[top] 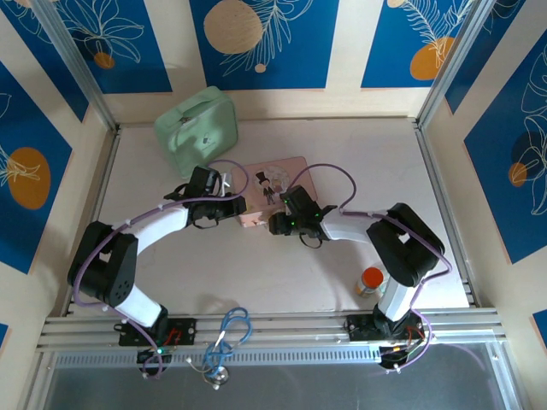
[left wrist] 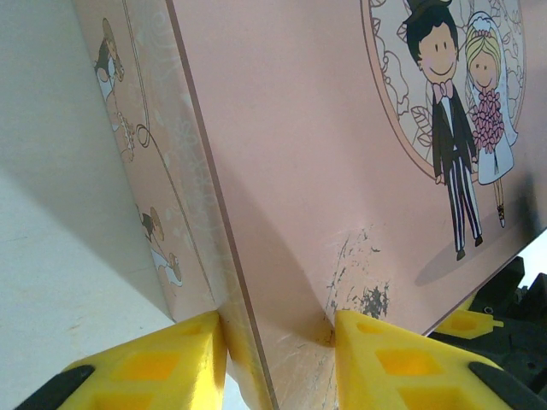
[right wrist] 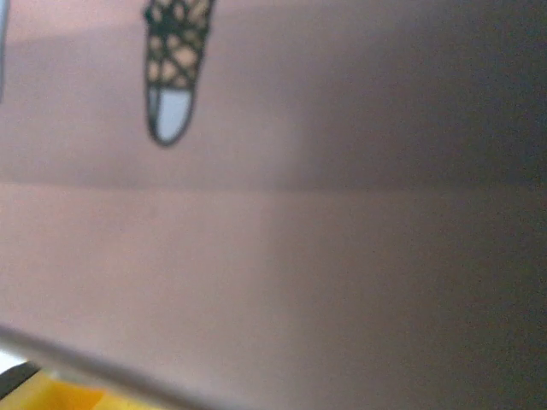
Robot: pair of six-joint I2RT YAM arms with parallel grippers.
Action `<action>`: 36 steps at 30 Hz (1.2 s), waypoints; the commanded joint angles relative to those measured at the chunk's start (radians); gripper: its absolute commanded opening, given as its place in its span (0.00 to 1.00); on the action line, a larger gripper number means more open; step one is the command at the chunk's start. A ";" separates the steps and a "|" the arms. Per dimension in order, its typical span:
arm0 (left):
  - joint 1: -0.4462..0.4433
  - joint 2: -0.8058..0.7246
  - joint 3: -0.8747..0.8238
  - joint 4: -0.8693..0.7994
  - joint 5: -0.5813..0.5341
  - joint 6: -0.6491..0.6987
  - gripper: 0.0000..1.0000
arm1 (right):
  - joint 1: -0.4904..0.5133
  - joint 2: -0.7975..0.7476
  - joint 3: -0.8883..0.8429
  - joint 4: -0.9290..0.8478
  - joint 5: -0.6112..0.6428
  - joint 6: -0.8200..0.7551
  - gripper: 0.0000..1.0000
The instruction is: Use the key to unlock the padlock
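Bracing step: left tool [left wrist: 278, 354] clamps the pink tin [left wrist: 325, 171]; right tool [top: 276, 224] (grip unclear) must next reach the padlock.

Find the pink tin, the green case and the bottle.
pink tin [top: 285, 171]: top view, its lid.
green case [top: 198, 126]: top view, its broad face.
bottle [top: 371, 278]: top view, its orange cap.

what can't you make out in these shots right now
- padlock and key: cannot place either; top view, too small, and the arms cover much of the near edge of the pink tin
- right gripper: open or shut unclear; right wrist view, blurred, pressed close to the tin
- left gripper: fingers cut off by the bottom edge, left wrist view
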 commanded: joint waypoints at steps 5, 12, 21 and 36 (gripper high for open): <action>0.011 0.013 0.012 -0.041 0.036 0.037 0.35 | 0.022 0.046 0.055 0.001 0.062 -0.036 0.53; 0.012 0.008 0.012 -0.046 0.035 0.039 0.35 | 0.038 0.050 0.065 -0.005 0.096 -0.047 0.44; 0.017 0.000 0.012 -0.052 0.027 0.040 0.35 | 0.072 0.025 0.071 -0.109 0.153 0.051 0.28; 0.039 -0.009 0.021 -0.099 -0.010 0.059 0.35 | 0.143 0.001 0.108 -0.333 0.127 0.324 0.20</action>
